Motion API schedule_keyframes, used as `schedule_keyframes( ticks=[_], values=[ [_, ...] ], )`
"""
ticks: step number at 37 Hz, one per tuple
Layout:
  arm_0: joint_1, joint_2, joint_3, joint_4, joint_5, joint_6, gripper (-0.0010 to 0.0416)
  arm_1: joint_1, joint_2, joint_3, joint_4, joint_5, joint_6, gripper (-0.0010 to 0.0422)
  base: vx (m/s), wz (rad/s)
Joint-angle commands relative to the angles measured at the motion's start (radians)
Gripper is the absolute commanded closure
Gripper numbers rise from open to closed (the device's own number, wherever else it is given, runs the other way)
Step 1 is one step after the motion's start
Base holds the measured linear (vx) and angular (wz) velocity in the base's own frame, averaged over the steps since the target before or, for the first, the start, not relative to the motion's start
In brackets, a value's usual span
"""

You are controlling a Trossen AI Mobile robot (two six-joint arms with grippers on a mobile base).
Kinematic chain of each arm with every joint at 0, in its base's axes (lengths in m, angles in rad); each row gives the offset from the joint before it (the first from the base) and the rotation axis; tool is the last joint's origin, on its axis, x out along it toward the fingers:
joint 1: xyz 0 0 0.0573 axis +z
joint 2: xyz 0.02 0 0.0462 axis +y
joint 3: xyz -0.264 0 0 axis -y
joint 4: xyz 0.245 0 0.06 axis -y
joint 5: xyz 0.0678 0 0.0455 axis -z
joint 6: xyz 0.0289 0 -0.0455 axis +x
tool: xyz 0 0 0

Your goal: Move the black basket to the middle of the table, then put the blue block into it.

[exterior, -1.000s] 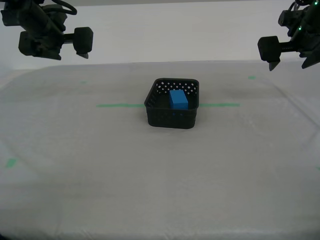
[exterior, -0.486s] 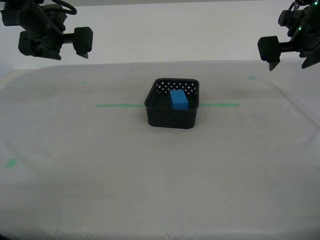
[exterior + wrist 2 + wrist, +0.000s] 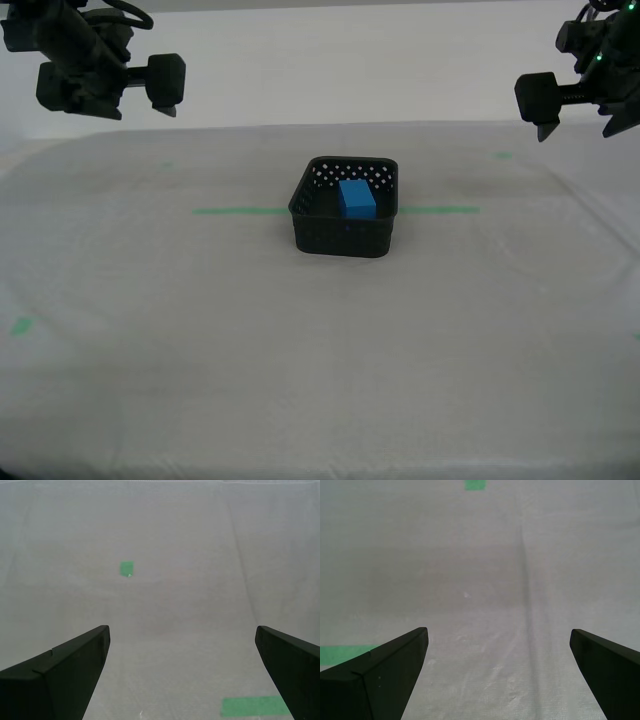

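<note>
So the black basket (image 3: pixel 345 212) sits pretty much dead center in the exterior view, on the table (image 3: pixel 320 350), right on top of the long green tape line (image 3: pixel 240 211), which pokes out on both of its sides. It stands upright, open side up, and one flat wall faces the camera almost squarely, maybe turned a hair so the near wall leans toward the exterior view's right. It's basically square, so no real long axis to speak of. The blue block (image 3: pixel 357 197) is inside it, resting toward the back and slightly to the exterior view's right of the basket's middle, top face up, looking a bit deeper than wide from this angle. Both arms hang up high and well apart from the basket, one in the upper left corner of the exterior view and one in the upper right; I honestly can't tell which is which from the wrist cams. My first gripper (image 3: pixel 497 672) has its fingers (image 3: pixel 375 680) spread wide with nothing but bare cloth between them, and my second gripper (image 3: pixel 182 670) is likewise wide apart and empty, with a small green tape bit (image 3: pixel 127 568) on the cloth beyond its fingers (image 3: pixel 60 677).
</note>
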Motion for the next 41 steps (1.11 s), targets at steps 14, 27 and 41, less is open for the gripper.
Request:
schedule_keyframes(
  ticks=[14,27,41],
  values=[
    [0.001,-0.001,0.000,0.005,-0.002,-0.001,0.0007,0.000,0.000,0.001,0.003,0.003,0.001,0.0012,0.000,0.000],
    [0.001,-0.001,0.000,0.005,-0.002,-0.001,0.0007,0.000,0.000,0.001,0.003,0.003,0.001,0.0012,0.000,0.000],
    [0.001,-0.001,0.000,0.005,-0.002,-0.001,0.0007,0.000,0.000,0.000,0.003,0.003,0.001,0.0012,0.000,0.000]
  ],
)
